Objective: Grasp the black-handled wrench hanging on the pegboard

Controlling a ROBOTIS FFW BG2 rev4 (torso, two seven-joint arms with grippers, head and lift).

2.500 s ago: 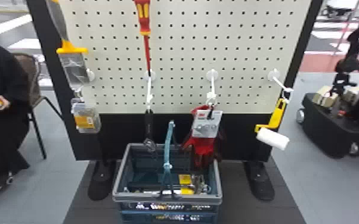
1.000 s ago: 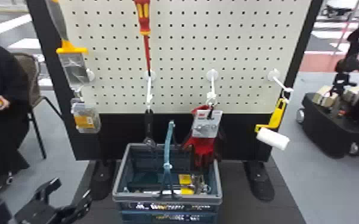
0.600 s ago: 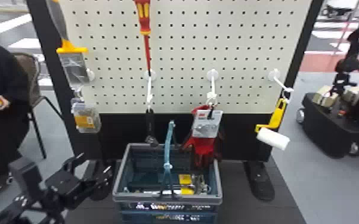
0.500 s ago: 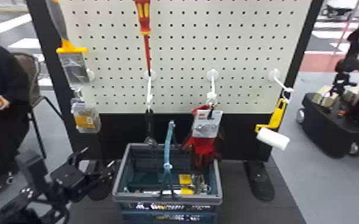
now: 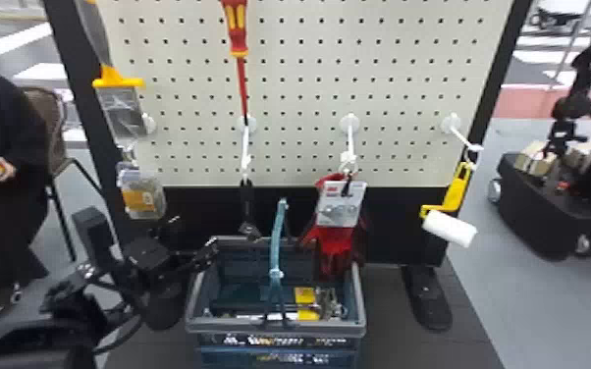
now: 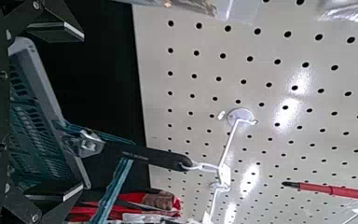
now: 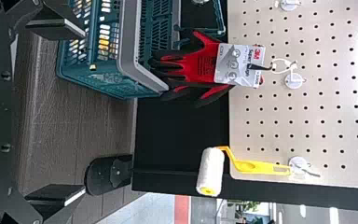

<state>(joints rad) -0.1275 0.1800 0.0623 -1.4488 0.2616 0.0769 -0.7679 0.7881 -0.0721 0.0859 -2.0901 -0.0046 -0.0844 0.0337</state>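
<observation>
The black-handled wrench (image 5: pixel 246 208) hangs from a white hook on the white pegboard (image 5: pixel 309 73), its metal head just above the basket's back rim. My left gripper (image 5: pixel 192 238) is open, low and left of the wrench, at about the height of the wrench's head and apart from it. In the left wrist view the wrench (image 6: pixel 144 156) lies ahead of the open left gripper (image 6: pixel 74 111), nearer one finger than the other. My right gripper (image 7: pixel 74 112) is open with nothing between its fingers, facing the board's right part.
A teal basket (image 5: pixel 275 326) with a grey rim and upright handle stands under the wrench. Red gloves (image 5: pixel 334 240), a red screwdriver (image 5: pixel 235 29), a yellow paint roller (image 5: pixel 449 228) and a bag of screws (image 5: pixel 141 194) hang nearby. A dark cart (image 5: pixel 564 196) stands at right.
My left arm has come up from the bottom left corner and moved up and right toward the wrench. The wrench and the other hanging things have not moved.
</observation>
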